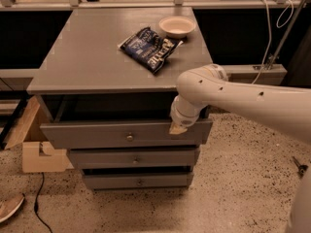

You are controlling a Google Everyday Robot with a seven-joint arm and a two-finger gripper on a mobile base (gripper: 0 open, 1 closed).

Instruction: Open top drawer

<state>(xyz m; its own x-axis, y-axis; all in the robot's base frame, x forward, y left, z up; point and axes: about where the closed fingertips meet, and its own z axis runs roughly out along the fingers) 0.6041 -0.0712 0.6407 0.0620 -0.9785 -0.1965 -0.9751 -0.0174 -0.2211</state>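
The top drawer (pixel 97 135) is the widest grey front of the cabinet, with a small round metal knob (pixel 129 137) at its centre. It stands pulled out a little, and a dark gap shows between it and the cabinet top (pixel 87 57). My gripper (pixel 178 126) is at the end of the white arm (pixel 243 101), which comes in from the right. It rests at the upper edge of the drawer front, near the right end and to the right of the knob.
Two narrower grey drawers (pixel 133 158) sit shut below. A dark blue snack bag (pixel 150 47) and a white bowl (pixel 177 26) lie on the cabinet top. A cardboard box (pixel 34 144), a shoe (pixel 9 208) and a cable (pixel 38 203) are on the floor at left.
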